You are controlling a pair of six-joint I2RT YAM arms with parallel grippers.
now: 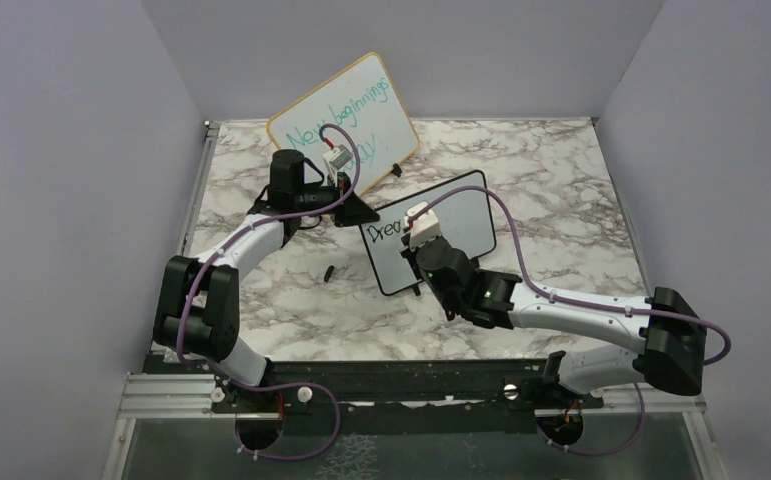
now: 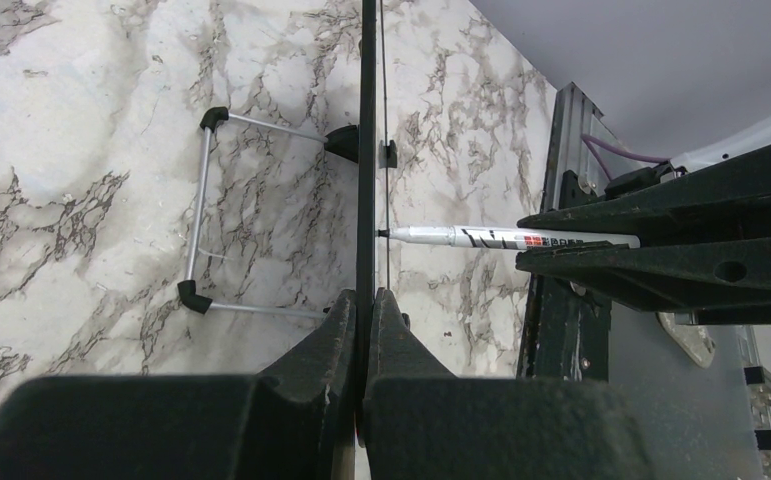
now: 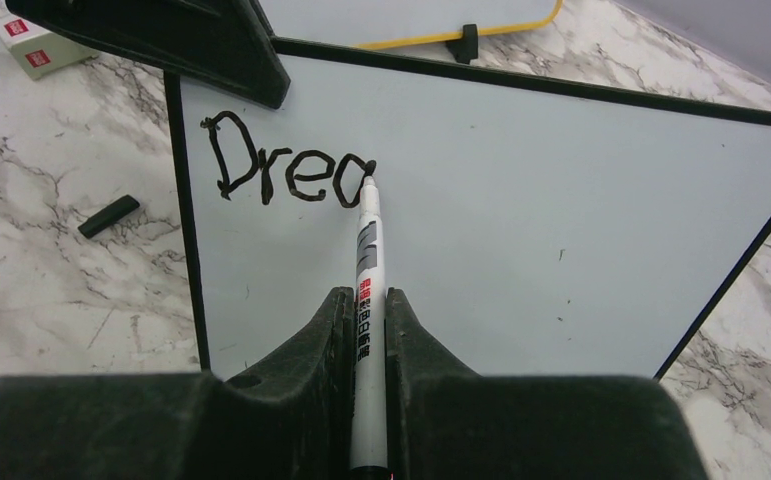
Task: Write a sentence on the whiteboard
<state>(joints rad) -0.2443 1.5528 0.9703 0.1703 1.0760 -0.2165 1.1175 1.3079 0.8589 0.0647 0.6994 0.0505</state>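
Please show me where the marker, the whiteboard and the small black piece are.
marker (image 3: 367, 260): right wrist view, on its barrel.
whiteboard (image 3: 561, 180): right wrist view, on its bare white face.
small black piece (image 3: 109, 215): right wrist view, on its middle.

Marbled table (image 1: 581, 200); whiteboard (image 1: 464, 218), black piece (image 1: 330, 272)

Marbled tabletop (image 1: 561, 200) enclosed by plain pale lavender walls (image 1: 61, 150).
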